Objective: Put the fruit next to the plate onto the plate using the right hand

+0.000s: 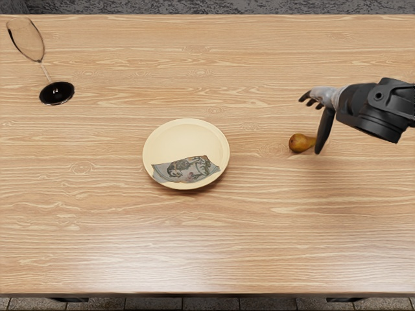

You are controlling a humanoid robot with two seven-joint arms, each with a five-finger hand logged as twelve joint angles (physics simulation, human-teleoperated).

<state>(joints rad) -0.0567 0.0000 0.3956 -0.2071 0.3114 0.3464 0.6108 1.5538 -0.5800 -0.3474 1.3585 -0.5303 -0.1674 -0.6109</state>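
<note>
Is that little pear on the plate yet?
No. The pear lies on the table, apart from the plate, beside the right hand.

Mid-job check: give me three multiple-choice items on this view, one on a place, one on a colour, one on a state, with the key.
1. Where does the pear lie?
A. on the table, to the right of the plate
B. on the plate
C. at the table's left edge

2. What colour is the plate?
A. blue
B. cream
C. black

3. How is the right hand?
A. shut on the pear
B. open, beside the pear
C. resting on the plate

Key: 1 A, the pear sits on bare wood, clear of the plate's rim. 2 B, rim and bowl are pale cream. 3 B, the fingers are spread and the pear lies on the table.
</note>
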